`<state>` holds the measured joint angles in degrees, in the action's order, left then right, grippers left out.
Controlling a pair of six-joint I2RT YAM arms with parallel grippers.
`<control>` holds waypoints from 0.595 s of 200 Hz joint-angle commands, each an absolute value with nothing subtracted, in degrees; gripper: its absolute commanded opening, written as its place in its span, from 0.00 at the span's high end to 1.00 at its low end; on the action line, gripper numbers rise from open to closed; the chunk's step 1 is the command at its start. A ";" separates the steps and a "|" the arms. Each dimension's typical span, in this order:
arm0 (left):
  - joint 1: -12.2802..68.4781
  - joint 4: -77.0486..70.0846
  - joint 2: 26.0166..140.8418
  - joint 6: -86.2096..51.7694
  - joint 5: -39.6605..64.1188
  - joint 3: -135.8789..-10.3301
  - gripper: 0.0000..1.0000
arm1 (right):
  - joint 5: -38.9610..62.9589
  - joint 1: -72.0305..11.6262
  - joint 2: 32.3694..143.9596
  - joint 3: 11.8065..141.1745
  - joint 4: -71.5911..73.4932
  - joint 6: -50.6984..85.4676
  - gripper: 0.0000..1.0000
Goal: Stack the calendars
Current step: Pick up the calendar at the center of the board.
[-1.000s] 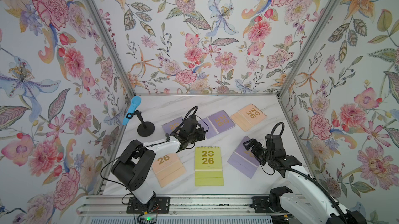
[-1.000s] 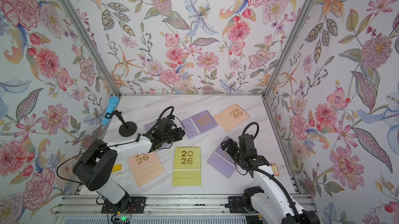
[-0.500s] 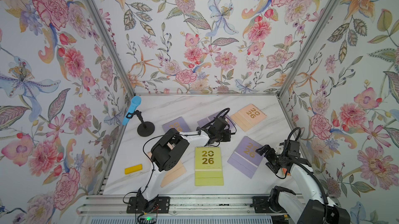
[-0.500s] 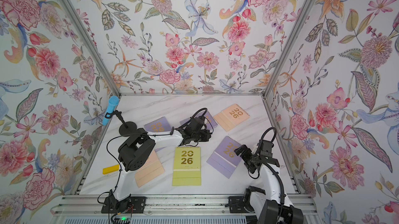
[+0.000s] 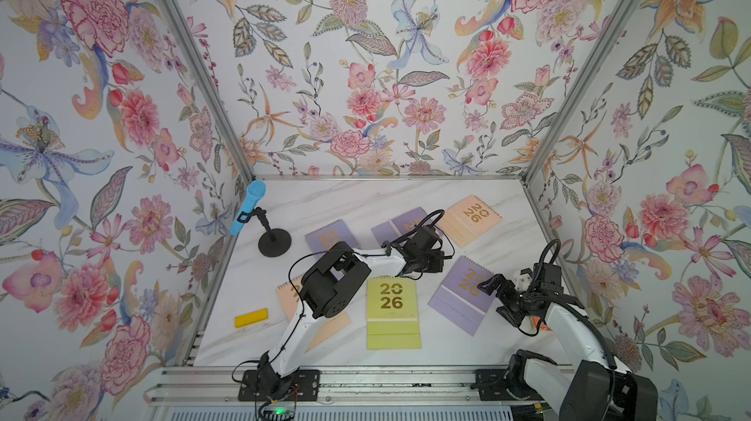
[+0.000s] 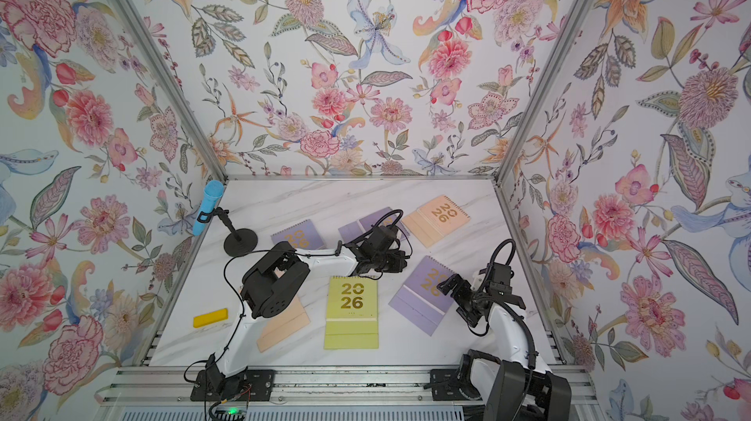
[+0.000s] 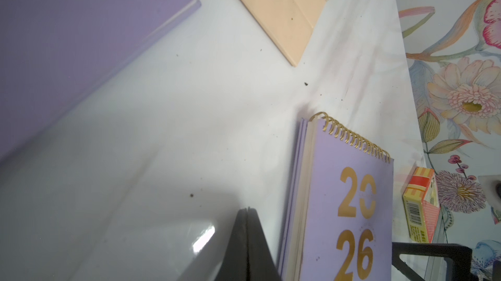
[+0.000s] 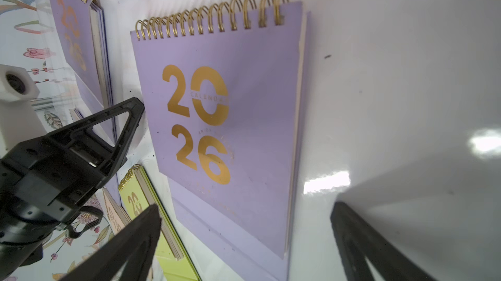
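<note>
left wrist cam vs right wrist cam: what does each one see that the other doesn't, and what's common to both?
Left wrist only: the orange-red card box, standing by the wall just past the calendar's edge.

Right wrist only: the yellow calendar, lying flat beside the lavender one and partly hidden behind a black finger.

Both: the lavender calendar on the robot's right side, flat, gold "2026" up, nothing stacked on it. Also the left hand, shut and empty, seen from behind in its own view and from outside in the right wrist view.

white links [image 5: 296,333], black joints [image 5: 329,289], black cables [image 5: 542,252]
</note>
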<state>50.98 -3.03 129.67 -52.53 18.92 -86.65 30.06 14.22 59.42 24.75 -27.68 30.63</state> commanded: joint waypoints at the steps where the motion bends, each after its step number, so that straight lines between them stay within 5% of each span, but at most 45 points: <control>1: 52.04 -2.20 130.96 -53.00 19.61 -87.69 1.00 | 29.61 13.85 60.28 24.45 -27.25 29.97 0.01; 76: 53.44 -5.03 133.13 -55.75 22.82 -86.20 1.00 | 40.59 13.05 66.44 21.99 -15.47 35.17 0.01; 119: 53.47 -8.78 133.52 -58.27 23.91 -85.01 1.00 | 49.09 13.33 58.16 23.94 -6.15 41.79 0.01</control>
<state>52.14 -7.79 131.00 -56.07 20.82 -86.28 41.28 13.58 63.26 22.41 -13.87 37.26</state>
